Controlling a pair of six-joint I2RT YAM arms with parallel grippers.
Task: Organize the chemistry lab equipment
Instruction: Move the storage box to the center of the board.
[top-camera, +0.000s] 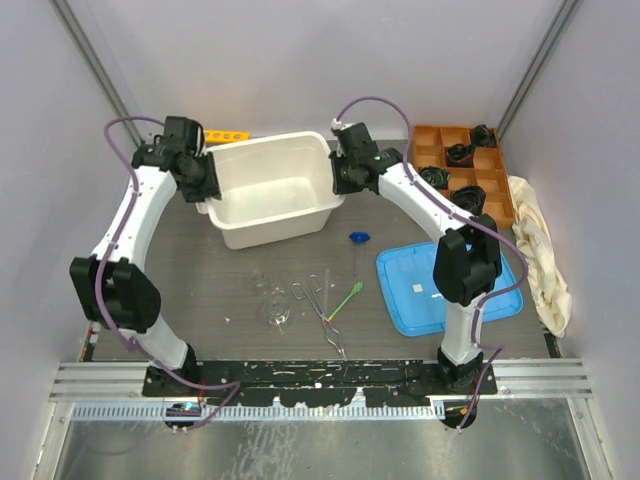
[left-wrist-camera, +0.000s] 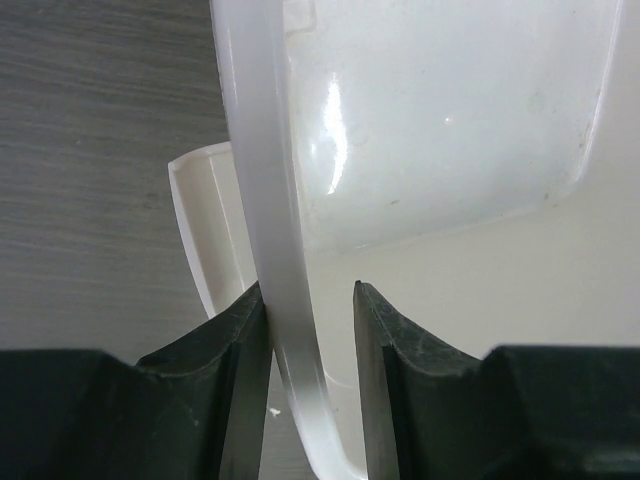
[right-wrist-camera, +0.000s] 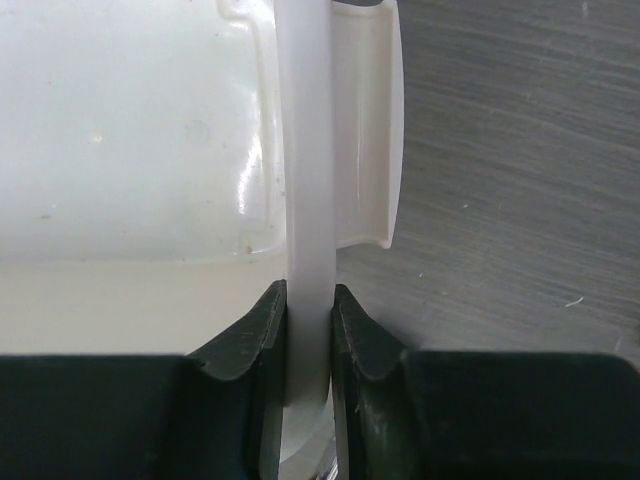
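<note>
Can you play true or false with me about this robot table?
1. The right tool pinches the rim of the tub. True.
2. The left tool is far from the tub. False: its fingers straddle the rim.
3. The flasks are inside the tub. False: they sit on the table in front of it.
4. The blue tray lies right of the tongs. True.
5. The cloth is in the orange tray. False: it lies beside it.
</note>
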